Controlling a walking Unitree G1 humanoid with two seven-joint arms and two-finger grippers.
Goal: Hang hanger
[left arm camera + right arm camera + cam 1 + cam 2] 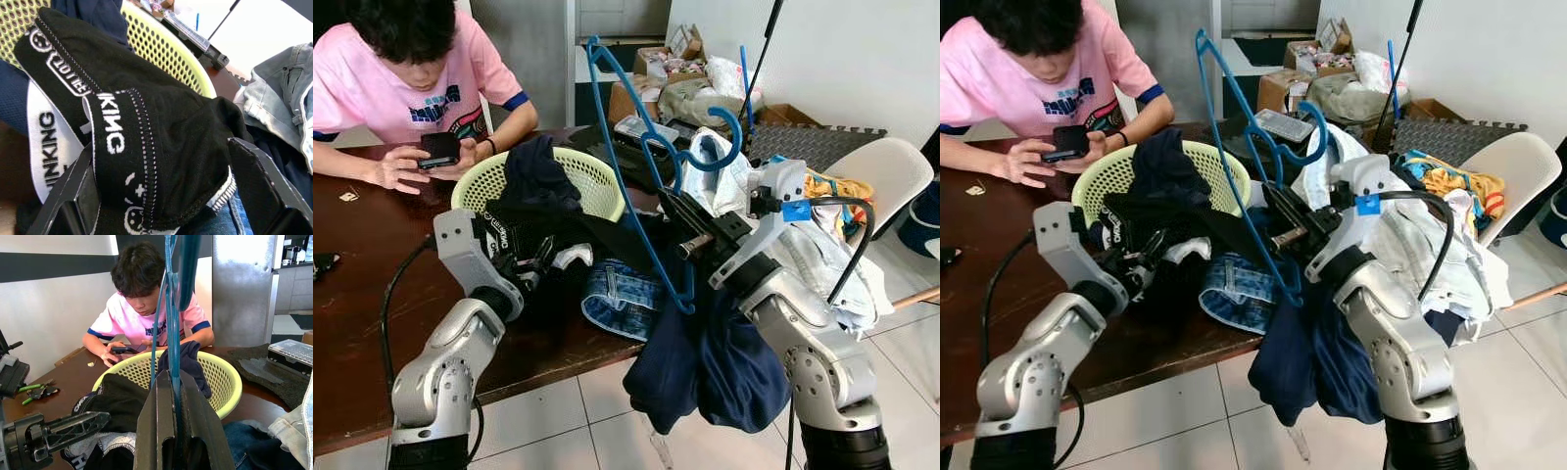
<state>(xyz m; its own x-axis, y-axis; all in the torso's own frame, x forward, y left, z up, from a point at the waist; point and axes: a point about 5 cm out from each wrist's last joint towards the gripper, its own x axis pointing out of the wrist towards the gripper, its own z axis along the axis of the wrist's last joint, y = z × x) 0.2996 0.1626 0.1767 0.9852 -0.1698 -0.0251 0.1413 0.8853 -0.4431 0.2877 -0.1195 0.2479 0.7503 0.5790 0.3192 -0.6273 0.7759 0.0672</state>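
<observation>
Head views: blue hanger (641,186) stands near upright over the table edge, hook (715,147) curling toward my right. My right gripper (690,230) is clamped on its shoulder arm near the hook, a dark navy garment (715,362) drooping below. Left gripper (533,264) sits lower, beside the yellow basket (597,181).

Left wrist view: fingers (266,186) apart around a black waistband (142,147), not gripping.

Right wrist view: fingers pressed together on the hanger's wire, its long axis running straight up from the grip. No rail visible; a seated person (146,298) faces me.
</observation>
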